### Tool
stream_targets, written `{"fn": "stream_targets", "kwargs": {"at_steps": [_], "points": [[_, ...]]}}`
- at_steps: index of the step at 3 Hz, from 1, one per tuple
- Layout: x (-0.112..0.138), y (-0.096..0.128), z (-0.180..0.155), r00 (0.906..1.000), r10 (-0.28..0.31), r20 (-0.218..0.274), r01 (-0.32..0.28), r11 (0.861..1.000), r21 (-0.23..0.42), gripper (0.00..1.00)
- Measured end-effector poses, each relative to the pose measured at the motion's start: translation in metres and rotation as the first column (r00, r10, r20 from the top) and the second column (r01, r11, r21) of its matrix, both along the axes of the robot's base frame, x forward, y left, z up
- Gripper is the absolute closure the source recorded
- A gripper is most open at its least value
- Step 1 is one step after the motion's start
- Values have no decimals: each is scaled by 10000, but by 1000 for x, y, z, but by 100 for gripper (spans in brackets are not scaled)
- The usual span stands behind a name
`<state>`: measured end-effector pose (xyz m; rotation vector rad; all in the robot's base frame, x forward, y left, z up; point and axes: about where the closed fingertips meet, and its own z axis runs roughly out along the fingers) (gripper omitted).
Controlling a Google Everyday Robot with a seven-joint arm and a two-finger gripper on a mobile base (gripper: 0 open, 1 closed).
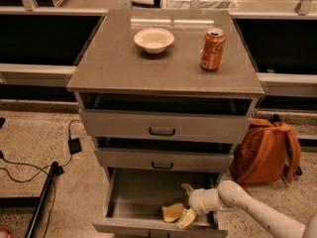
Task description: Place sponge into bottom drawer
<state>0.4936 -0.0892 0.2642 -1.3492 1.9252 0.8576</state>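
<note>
The grey cabinet, with its flat counter (114, 63) on top, rises above and behind the tool (183, 205). Its two upper drawers (163, 125) stand slightly ajar, directly above the tool.

The bottom drawer (131, 195) is pulled far out. It is a wide grey tray, and the tool hangs inside it, near the right-hand wall and close to the front edge.

An orange backpack (267, 152) slumps on the floor to the right of the tool and further back, leaning by the cabinet's side. The white robot arm (257, 214) comes in from the lower right corner and ends at the tool.

Well off to the tool's left, black cables (29, 170) and a small black adapter (75, 145) lie on the speckled floor.

On the counter, high above the tool, a white bowl (154, 39) sits left of centre. An orange-red soda can (212, 49) stands upright to its right, the two well apart.

The sponge (172, 212), pale yellow, lies on the drawer floor just left of the tool, right against its lower finger (187, 217).

The tool is released. Its two pale fingers are spread apart, one above the other in the view, and nothing is clamped between them.
</note>
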Motion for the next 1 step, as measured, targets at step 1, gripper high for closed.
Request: {"fn": "stream_targets", "kwargs": {"at_steps": [1], "points": [[-1, 1, -1, 9997, 173, 181, -173, 9998, -25, 0]]}}
